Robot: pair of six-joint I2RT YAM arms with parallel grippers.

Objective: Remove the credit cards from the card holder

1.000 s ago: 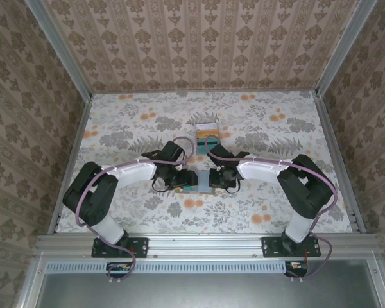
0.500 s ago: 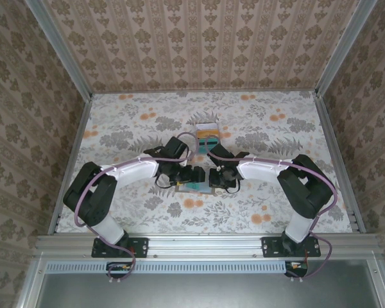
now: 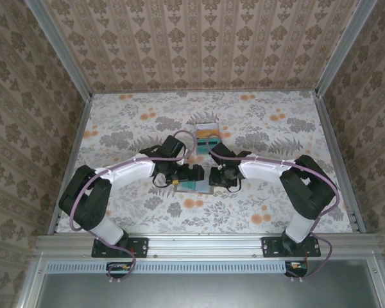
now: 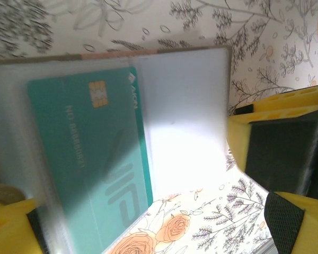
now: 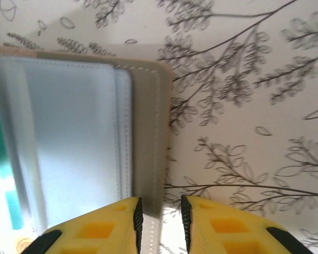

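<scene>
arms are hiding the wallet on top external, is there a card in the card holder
observer: yes, a teal card with a chip sits behind clear plastic in the card holder.
operator: is the left hand gripping it
observer: no, the left hand hangs wide open over it, gripping nothing.
operator: and the right
observer: the right hand straddles the holder's olive edge; whether it pinches, i cannot tell.
</scene>
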